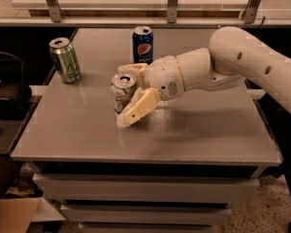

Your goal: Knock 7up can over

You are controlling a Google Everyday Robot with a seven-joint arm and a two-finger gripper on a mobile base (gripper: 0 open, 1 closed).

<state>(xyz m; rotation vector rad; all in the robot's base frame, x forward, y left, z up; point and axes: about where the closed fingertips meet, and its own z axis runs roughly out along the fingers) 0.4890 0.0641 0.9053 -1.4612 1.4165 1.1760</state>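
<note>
The 7up can [120, 97], silver-white with green lettering, stands near the middle of the grey table [194, 135]; whether it leans is hard to tell. My gripper [122, 96] reaches in from the right and is open around the can. One finger [138, 108] lies across the can's front right side and looks to be touching it. The other finger [132, 68] sits just behind the can's top. The can's right side is hidden by the hand.
An all-green can [65, 59] stands at the table's back left. A blue Pepsi can [142, 45] stands at the back centre, just behind my gripper. A counter with metal posts runs behind the table. A cardboard box [5, 215] sits on the floor at lower left.
</note>
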